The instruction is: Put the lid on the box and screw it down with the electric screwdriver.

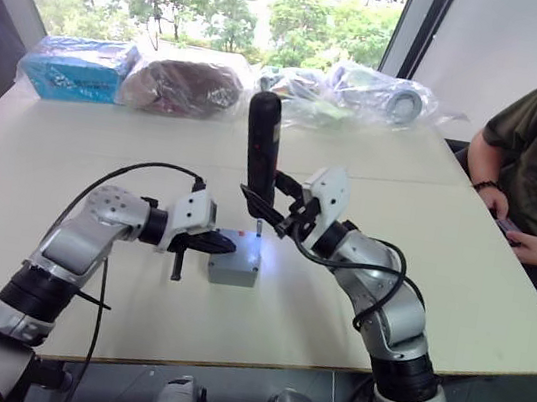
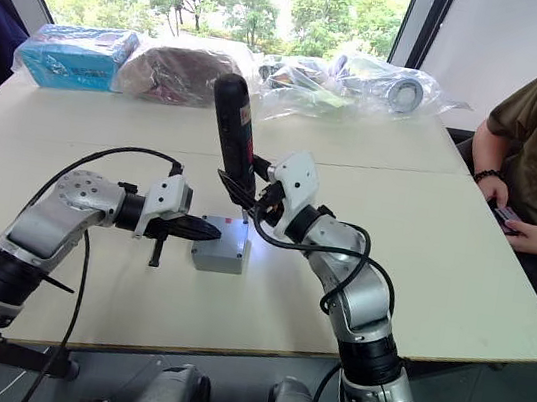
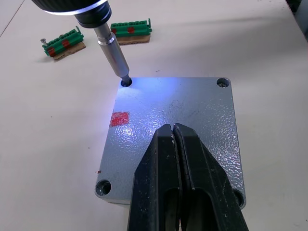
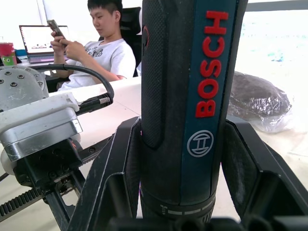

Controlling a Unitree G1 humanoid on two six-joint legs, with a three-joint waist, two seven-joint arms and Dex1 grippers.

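Grey lid [image 3: 178, 130] sits on the box [image 1: 234, 269] mid-table — my left gripper [image 3: 173, 132] presses it, fingers closed together. My right gripper [image 4: 192, 163] clamps the screwdriver [image 1: 260, 154] upright, bit in a corner hole.

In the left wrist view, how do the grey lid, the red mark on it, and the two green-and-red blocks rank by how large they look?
1. The lid, by far the largest.
2. The two green-and-red blocks, which look alike. They lie farther from the camera, so their true size is unsure.
3. The red mark, the smallest.
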